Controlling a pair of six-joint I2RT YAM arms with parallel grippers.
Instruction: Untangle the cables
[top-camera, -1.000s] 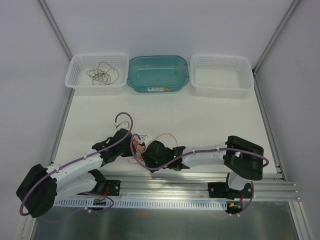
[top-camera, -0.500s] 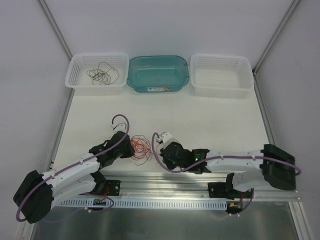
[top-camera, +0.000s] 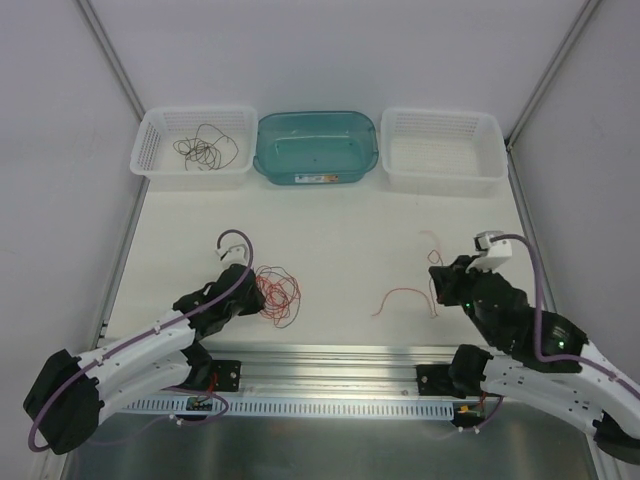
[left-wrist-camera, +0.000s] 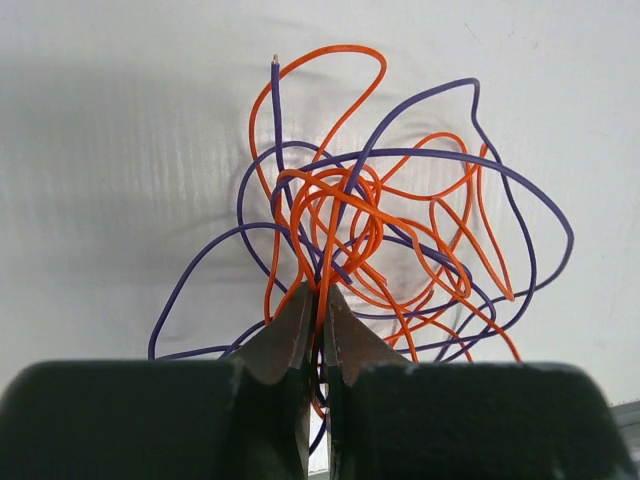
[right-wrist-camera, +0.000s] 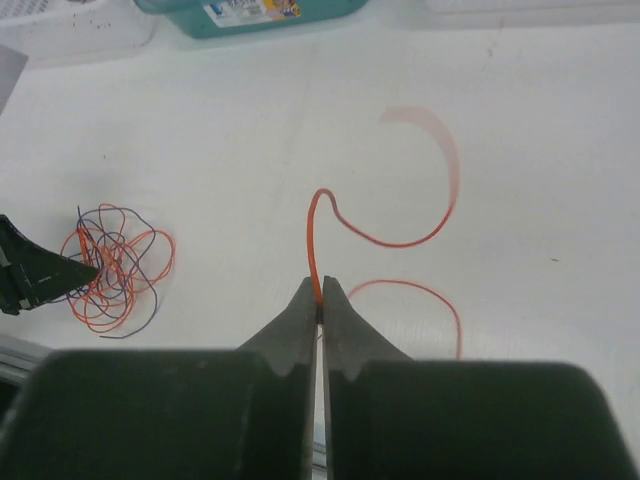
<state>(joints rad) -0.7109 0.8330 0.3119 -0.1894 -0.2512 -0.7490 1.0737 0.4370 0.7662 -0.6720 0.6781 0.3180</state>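
Swinging well away to the right within the last second, the right gripper (right-wrist-camera: 320, 303) has drawn one orange strand (right-wrist-camera: 405, 240) clear of the tangle (left-wrist-camera: 380, 230). Its jaws are pressed together partway along the strand, and the rest curls loose above the table (top-camera: 340, 230). The left gripper (left-wrist-camera: 318, 305) has stayed put. Its jaws are pinched on an orange wire at the tangle's near edge, anchoring the bundle at the table's near left. One cable therefore looks freed, with the two grippers now well apart, while the bundle left behind is still a knot of orange and purple loops crossing over one another. At the far edge stand a left white basket (top-camera: 190, 178) already holding dark wires (top-camera: 205, 150), a teal bin (top-camera: 270, 165) and a right white basket (top-camera: 440, 178). No obstacle shows between the strand and those containers. The likelier trouble is the strand's springy curl, and the remaining crossings inside the tangle.
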